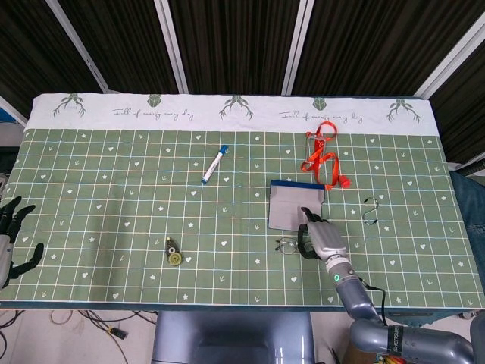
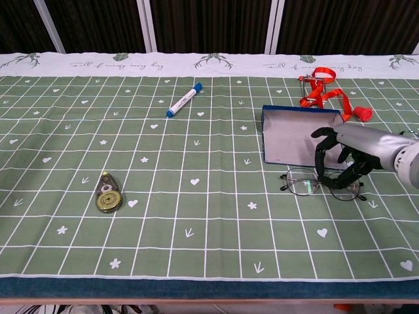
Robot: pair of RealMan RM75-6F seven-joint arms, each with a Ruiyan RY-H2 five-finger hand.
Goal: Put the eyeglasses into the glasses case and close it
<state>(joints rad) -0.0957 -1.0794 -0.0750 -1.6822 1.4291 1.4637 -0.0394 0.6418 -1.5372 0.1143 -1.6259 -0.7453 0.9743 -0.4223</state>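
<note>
Fingers [image 2: 320,159] of your right hand [image 2: 347,155] curl down over the eyeglasses [image 2: 319,184], tips at or just above the frame near the bridge; from these 2 views you cannot tell whether they are pinching it, so treat the hold as unconfirmed. Those eyeglasses lie flat on the green gridded tablecloth [image 2: 196,216], just in front of the glasses case [image 2: 296,140], which lies with its grey face up.

Expect the glasses to be light, thin and springy, with slick lenses that smudge and a wire frame that could bend under a hard squeeze. Take them at the bridge or along the top rim, not by a lens or a temple arm, and close gently. Being so light, they may skate on the cloth if you push sideways.

Your left hand [image 1: 11,239] hangs off the table's left edge, fingers apart, holding nothing. Further out, well apart from the work, lie an orange lanyard [image 2: 325,89] behind the case, a blue-capped marker [image 2: 183,100] and a correction tape dispenser [image 2: 108,193].
</note>
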